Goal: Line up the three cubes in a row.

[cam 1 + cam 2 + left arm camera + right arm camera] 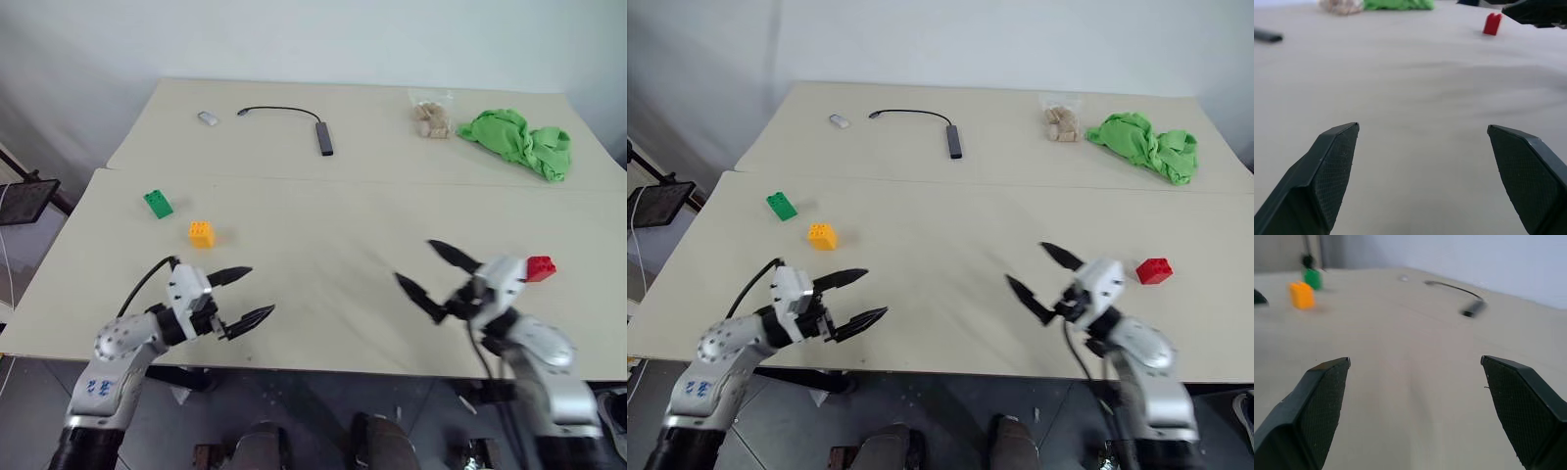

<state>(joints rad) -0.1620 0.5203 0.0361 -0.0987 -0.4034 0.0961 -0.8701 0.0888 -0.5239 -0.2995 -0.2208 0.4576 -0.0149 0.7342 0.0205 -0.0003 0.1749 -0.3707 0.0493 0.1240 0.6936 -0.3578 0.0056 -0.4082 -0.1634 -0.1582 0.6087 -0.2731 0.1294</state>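
Observation:
Three studded cubes lie apart on the beige table (pixel 323 245). The green cube (pixel 158 204) sits at the left, with the yellow-orange cube (pixel 201 233) just right of and nearer than it. The red cube (pixel 1154 271) rests far off at the right. My left gripper (pixel 245 294) hovers open and empty near the front edge, a little nearer than the yellow-orange cube. My right gripper (pixel 429 270) stands open and empty left of the red cube, its wrist beside that cube. The left wrist view shows the red cube (pixel 1492 23) far ahead; the right wrist view shows the yellow-orange cube (pixel 1301 294) and the green cube (pixel 1312 278).
At the back lie a black cable with an adapter (pixel 324 137), a small grey object (pixel 208 117), a clear bag of beige wooden pieces (pixel 431 119) and a crumpled green cloth (pixel 521 142). A seam (pixel 343 180) joins two tabletops. A black stand (pixel 24 201) sits off the left edge.

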